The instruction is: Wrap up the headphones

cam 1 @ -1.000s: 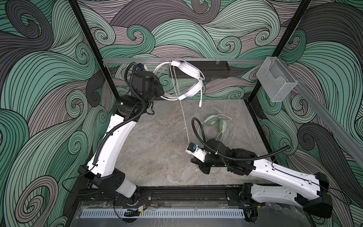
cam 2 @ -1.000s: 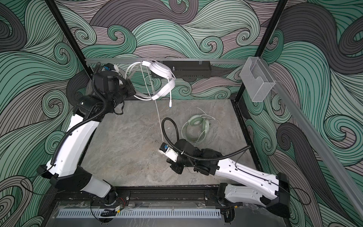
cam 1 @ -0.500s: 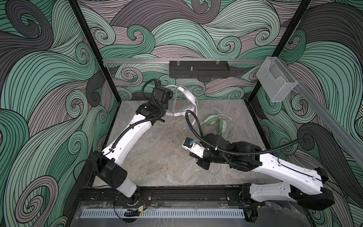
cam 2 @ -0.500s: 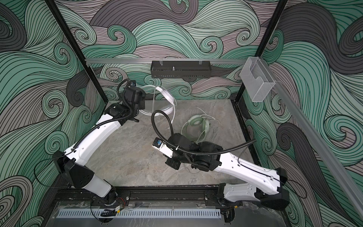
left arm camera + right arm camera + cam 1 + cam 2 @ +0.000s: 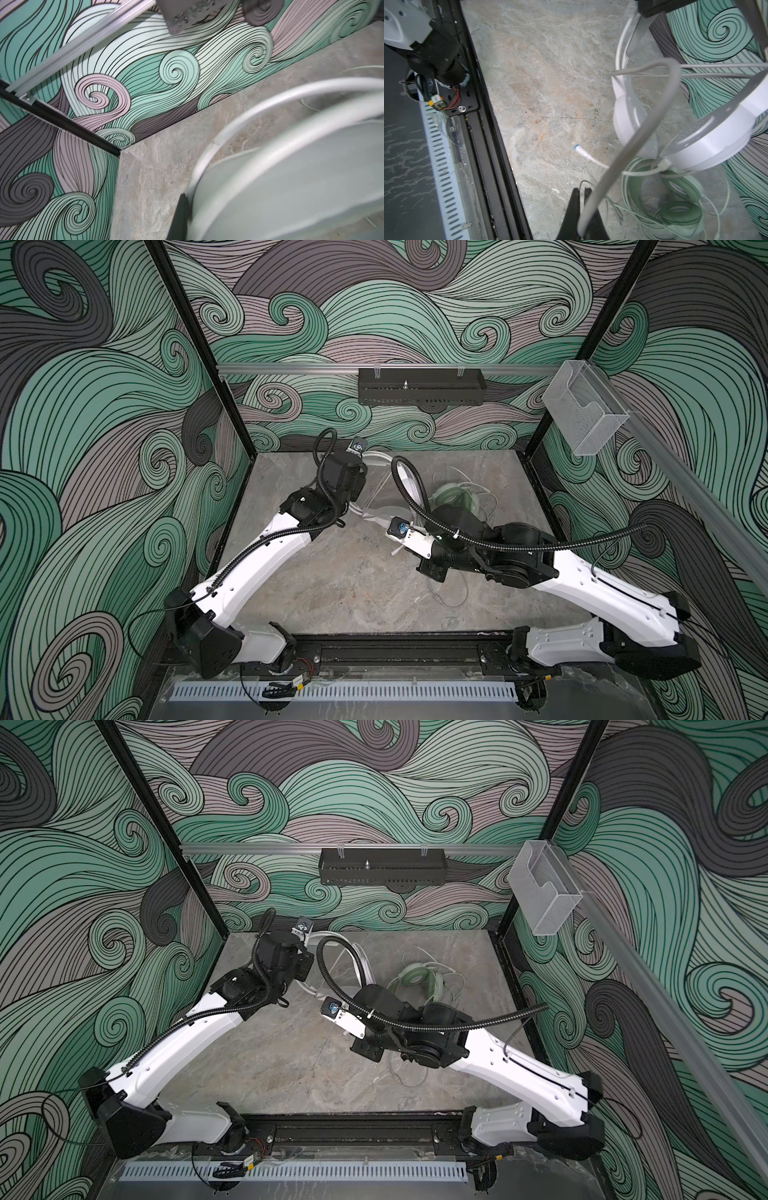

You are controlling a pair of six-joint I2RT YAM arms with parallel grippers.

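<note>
In both top views the left gripper (image 5: 358,490) is closed on the white headset (image 5: 417,485), above centre. The mint headset (image 5: 455,501) lies just right of it on the floor (image 5: 332,593).

Left wrist view: the white headset, blurred, fills the lower right beside one black finger (image 5: 180,216).

Right wrist view: the right gripper (image 5: 583,192), bottom centre, is pinched shut on the white cable (image 5: 675,83). The mint headset lies lower right.

free: front-left tabletop (image 5: 324,589) | obstacles: white headphones (image 5: 708,143); mint headphones (image 5: 455,501); loose cables (image 5: 672,87) right of centre
</note>
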